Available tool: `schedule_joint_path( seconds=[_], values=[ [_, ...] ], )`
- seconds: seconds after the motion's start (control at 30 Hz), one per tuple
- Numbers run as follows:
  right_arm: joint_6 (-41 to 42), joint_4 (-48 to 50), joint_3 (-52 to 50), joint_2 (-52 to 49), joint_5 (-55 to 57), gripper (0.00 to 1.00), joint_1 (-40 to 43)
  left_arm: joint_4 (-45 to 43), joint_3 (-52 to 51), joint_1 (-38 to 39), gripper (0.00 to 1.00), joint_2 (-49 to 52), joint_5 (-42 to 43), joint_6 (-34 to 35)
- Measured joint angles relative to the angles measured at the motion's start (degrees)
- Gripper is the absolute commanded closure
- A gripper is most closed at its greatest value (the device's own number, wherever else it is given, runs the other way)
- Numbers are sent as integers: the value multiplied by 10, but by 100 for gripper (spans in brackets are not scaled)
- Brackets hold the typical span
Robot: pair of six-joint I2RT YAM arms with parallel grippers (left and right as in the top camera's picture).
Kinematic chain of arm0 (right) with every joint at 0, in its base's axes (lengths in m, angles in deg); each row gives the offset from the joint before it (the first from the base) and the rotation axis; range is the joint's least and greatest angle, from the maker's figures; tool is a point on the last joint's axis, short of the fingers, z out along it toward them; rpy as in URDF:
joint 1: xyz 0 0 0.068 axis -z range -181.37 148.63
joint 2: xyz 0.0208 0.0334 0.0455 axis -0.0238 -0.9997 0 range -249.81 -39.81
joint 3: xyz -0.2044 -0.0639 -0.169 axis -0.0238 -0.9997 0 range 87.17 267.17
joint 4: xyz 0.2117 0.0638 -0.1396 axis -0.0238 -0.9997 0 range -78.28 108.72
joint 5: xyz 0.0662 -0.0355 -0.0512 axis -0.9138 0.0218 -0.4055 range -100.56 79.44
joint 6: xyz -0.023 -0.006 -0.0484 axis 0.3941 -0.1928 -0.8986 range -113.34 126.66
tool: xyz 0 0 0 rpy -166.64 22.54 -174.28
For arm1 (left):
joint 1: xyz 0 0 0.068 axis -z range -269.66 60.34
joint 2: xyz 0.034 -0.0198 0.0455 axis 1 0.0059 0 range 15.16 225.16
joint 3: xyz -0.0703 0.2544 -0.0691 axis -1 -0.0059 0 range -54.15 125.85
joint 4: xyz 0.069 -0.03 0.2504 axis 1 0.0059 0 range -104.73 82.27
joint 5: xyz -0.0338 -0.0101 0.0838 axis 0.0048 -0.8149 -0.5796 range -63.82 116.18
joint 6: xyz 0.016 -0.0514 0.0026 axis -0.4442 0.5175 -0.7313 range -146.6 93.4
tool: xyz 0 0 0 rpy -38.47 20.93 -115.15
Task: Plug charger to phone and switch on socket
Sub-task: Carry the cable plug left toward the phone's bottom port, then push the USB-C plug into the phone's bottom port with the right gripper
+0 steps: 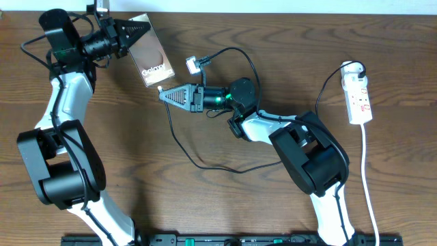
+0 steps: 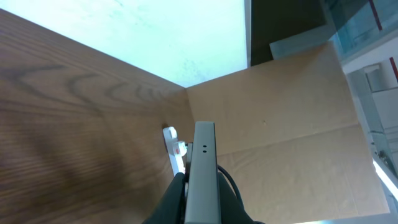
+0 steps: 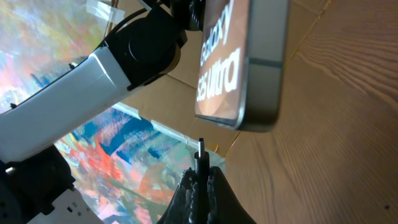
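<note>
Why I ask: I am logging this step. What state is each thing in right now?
phone: held up and tilted, charger not yet plugged in.
charger: plug tip gripped, aimed at the phone's edge, apart from it.
socket: flat on the table, white plug in one end; switch too small to tell.
left end effector: shut on the phone.
right end effector: shut on the charger.

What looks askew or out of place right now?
Nothing spilled or damaged. The flat brownish-grey phone is held tilted in the left gripper, and the thin black charger's plug tip, pinched in the right gripper, sits apart from the phone's end edge, seemingly offset toward the screen side.
</note>
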Motion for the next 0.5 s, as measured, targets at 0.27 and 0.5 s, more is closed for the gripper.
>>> schedule_joint_path(
  seconds=[0.27, 0.5],
  values=[
    [-1, 0, 0, 0, 0, 99, 0, -7, 0, 0, 93, 0, 19, 0],
    [-2, 0, 0, 0, 0, 99, 1, -17, 0, 0, 93, 0, 43, 0]
  ],
)
